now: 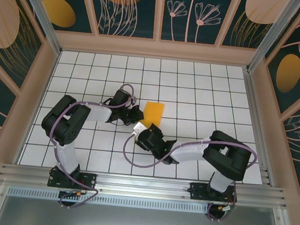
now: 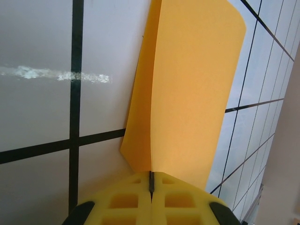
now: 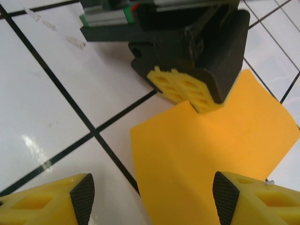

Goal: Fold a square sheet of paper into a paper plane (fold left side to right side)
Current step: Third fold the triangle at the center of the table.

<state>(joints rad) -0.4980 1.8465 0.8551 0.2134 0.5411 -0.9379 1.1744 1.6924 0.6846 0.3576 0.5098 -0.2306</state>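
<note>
The orange sheet of paper [image 1: 153,113] lies on the white tiled floor near the middle, folded over into a narrow strip. My left gripper [image 1: 137,114] is shut on its near left edge. In the left wrist view the yellow fingertips [image 2: 140,192] pinch the paper [image 2: 192,79], whose upper layer stands up from the lower one along the crease. My right gripper [image 1: 143,131] hovers open just in front of the sheet. Its two fingers [image 3: 79,199] straddle the paper's near part [image 3: 211,154] without touching it. The left gripper [image 3: 187,91] shows beyond, clamped on the paper's left edge.
The grid floor [image 1: 206,91] is ringed by a wooden frame [image 1: 157,47] with patterned wall panels. A metal rail [image 1: 142,184] carries both arm bases at the near edge. Purple cables [image 1: 129,153] loop beside the arms.
</note>
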